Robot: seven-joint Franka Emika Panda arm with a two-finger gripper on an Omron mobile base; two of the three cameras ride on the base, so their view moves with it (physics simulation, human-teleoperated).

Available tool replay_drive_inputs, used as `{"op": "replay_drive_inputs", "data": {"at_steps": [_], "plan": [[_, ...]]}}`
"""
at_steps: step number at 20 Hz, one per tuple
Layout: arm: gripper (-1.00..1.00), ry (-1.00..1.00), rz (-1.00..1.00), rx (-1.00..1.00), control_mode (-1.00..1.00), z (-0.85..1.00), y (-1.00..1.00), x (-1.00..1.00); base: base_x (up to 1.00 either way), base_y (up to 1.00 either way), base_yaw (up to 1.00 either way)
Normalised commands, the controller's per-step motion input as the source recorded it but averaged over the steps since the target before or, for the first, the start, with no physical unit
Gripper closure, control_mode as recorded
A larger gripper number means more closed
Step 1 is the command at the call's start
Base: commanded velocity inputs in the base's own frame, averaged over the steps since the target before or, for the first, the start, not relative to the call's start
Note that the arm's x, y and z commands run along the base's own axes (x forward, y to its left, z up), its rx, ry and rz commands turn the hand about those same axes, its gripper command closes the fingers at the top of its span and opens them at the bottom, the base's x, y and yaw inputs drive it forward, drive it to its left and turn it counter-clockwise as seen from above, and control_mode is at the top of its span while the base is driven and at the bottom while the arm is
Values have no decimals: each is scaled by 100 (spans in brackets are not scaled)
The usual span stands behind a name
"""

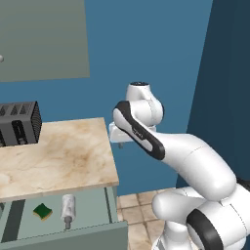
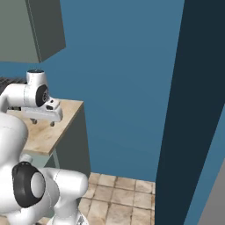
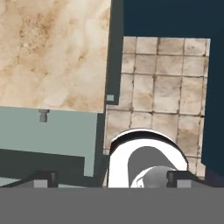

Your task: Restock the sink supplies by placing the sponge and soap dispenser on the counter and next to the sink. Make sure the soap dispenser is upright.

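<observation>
The sponge, green over yellow, lies flat in the open drawer under the counter. Beside it the silvery soap dispenser lies on its side, nozzle toward the drawer front. In the hand view a small grey nozzle tip pokes out below the counter edge over the drawer floor. My gripper hovers by the counter's right end, above the drawer's right side. It is open, fingertips far apart, with nothing between them. The sink is out of view.
A dark toaster stands at the counter's back left. A grey wall cabinet hangs above. Tiled floor lies right of the cabinet, and a tall dark panel bounds the far right.
</observation>
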Motion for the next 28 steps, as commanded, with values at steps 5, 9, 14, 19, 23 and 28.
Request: {"op": "replay_drive_inputs", "data": {"at_steps": [5,9,14,19,23,28], "plan": [[-100,2,0,0,-100,-41,38,-3,0,0,0],[-100,0,0,2,-100,-7,-7,4,0,0,0],[-100,0,0,13,-100,0,-73,15,0,0,0],[-100,0,0,13,-100,0,-82,0,0,0,0],[-100,0,-3,3,-100,0,-43,3,0,0,0],[-100,5,-2,0,-100,0,0,42,0,0,0]]}}
